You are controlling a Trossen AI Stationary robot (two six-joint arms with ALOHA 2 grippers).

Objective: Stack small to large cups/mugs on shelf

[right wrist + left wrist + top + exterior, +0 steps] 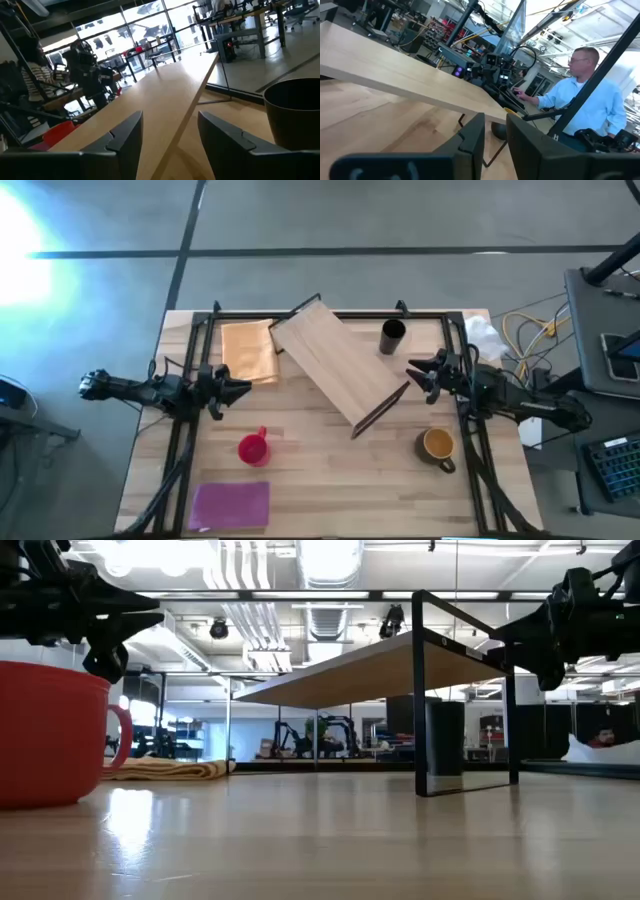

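Note:
The light-wood shelf stands on its dark end frames, set diagonally across the table's middle. The black cup stands upright at the far right; in the low view it shows behind the shelf's end frame. The dark mug with the yellow inside stands near right. The red mug stands near left and fills the low view's left side. My left gripper is open and empty, left of the shelf. My right gripper is open and empty at the shelf's right end.
An orange-tan cloth lies at the far left beside the shelf. A purple mat lies at the near left edge. A black frame runs round the table's edges. A person in a light blue shirt sits beyond the table's right side.

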